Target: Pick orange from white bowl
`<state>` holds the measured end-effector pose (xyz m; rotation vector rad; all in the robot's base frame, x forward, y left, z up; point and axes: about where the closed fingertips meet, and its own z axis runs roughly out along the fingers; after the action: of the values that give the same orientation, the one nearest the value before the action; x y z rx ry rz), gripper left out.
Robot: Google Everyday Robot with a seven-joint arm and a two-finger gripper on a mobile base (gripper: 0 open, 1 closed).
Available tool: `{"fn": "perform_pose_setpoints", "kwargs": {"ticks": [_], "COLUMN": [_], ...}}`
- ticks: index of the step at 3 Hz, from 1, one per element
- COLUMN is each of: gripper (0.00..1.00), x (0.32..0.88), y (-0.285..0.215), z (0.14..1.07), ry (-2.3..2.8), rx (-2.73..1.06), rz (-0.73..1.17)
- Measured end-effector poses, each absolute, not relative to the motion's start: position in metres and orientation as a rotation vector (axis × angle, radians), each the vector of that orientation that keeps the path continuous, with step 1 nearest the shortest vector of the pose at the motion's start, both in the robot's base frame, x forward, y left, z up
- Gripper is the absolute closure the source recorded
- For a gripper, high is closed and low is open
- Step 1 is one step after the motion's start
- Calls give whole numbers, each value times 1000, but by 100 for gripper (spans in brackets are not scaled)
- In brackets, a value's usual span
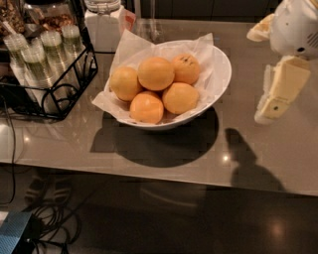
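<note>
Looks like an office break room or café counter to me: glossy grey worktop (59, 146) with a wire rack (49, 112) of stacked cups (52, 52), snack jars (47, 15) at the back, a bowl (222, 74) of oranges (156, 73) set out, cables (44, 218) on the floor below. The robot's hand (278, 94) hangs over the worktop's right side.

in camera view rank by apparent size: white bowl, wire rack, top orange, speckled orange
1. white bowl
2. wire rack, cut off at edge
3. top orange
4. speckled orange
gripper hangs right of the bowl
</note>
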<state>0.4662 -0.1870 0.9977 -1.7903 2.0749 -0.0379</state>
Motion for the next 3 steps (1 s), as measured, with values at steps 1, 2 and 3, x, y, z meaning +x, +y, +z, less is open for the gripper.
{"fn": "perform_pose_setpoints", "kwargs": {"ticks": [1, 2, 3], "gripper": [0, 0, 0], "x": [491, 514, 535], "y": [-161, -133, -108], "z": [1010, 1017, 1010], "ry": [1971, 1897, 1873], "rx": [-1834, -1873, -1882], "rz": [40, 113, 211]}}
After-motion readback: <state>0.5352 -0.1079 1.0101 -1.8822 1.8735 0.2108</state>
